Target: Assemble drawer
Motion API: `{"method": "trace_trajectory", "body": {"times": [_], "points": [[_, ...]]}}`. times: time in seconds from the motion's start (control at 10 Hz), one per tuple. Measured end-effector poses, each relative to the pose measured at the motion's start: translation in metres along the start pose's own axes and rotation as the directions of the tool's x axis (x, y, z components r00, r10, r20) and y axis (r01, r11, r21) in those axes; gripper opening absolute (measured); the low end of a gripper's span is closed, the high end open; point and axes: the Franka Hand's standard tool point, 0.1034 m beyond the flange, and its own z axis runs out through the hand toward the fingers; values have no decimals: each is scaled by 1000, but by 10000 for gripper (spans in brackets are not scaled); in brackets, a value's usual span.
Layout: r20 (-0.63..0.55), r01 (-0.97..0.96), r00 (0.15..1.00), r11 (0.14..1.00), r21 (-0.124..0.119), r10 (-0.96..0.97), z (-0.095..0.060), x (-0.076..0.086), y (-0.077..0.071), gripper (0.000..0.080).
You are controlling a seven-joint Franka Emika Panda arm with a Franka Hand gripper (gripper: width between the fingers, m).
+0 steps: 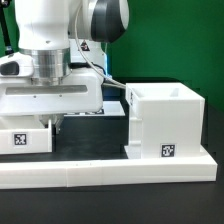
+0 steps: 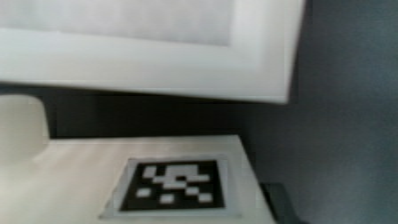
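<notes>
On the black table [image 1: 100, 135], matte and dark, the white parts stand out sharply. Behind it hangs a green backdrop [image 1: 190, 40]. A long, low white wall [image 1: 110, 172] runs across the table. It is smooth and square-edged, with a seam partway along.

The housing [image 1: 175, 120] stands just behind this wall at the exterior view's right. It is an open-topped box of smooth white plastic with thin walls, and a black-and-white tag [image 1: 167, 152] sits low on its front. A shallow tray [image 1: 32, 135] lies at the exterior view's left, also behind the wall and well apart from the housing, with a tag of its own [image 1: 20, 140]. The glossy white arm [image 1: 55, 30] reaches down over it. The gripper [image 1: 56, 124] hangs at the tray's right end, its light grey fingers close to the rim. I cannot tell how far apart they are or whether they touch it.

The wrist view is blurred. A flat white surface carries a square tag [image 2: 173, 187] and seems to be the tray. Beyond a band of dark table lies a broad, tilted white panel [image 2: 160, 40], too soft to identify.
</notes>
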Motion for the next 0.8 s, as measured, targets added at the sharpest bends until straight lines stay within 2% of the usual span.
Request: {"method": "trace_trajectory", "body": {"times": [0.2, 0.3, 0.4, 0.6, 0.8], "points": [[12, 32, 999, 999, 20, -32, -19, 5, -7, 42], [29, 67, 997, 997, 37, -68, -25, 5, -10, 42], [22, 69, 997, 997, 39, -70, -31, 8, -11, 42], [27, 113, 993, 993, 41, -114, -27, 5, -10, 42], [12, 326, 945, 945, 21, -326, -19, 7, -8, 42]]}}
